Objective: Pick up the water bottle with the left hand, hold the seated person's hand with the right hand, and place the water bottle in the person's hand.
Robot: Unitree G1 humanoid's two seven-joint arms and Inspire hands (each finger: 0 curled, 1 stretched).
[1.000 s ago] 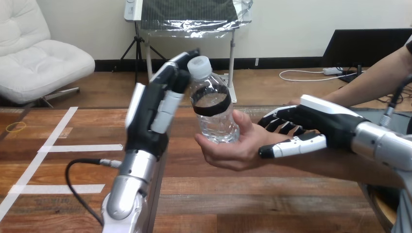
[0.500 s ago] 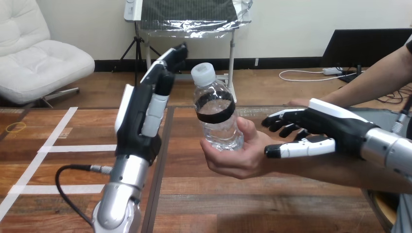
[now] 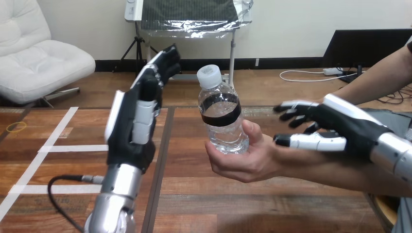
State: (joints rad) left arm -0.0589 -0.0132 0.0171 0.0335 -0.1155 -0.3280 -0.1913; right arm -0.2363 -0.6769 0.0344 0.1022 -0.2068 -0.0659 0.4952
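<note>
We see the water bottle [image 3: 221, 116] standing upright in the person's hand [image 3: 248, 162], whose thumb and fingers wrap its lower part, above the wooden bench [image 3: 243, 204]; our left hand [image 3: 133, 124] is raised to the left of the bottle, fingers straight and relaxed, holding nothing and apart from it; our right hand [image 3: 335, 128] hovers by the person's wrist with fingers spread and uncurled; we cannot tell whether it touches the wrist.

Water bottle [image 3: 221, 121] stands in the person's hand [image 3: 248, 164], above the counter [image 3: 243, 204]; left hand [image 3: 131, 126] off to its left, right hand [image 3: 340, 124] right, over the forearm.
</note>
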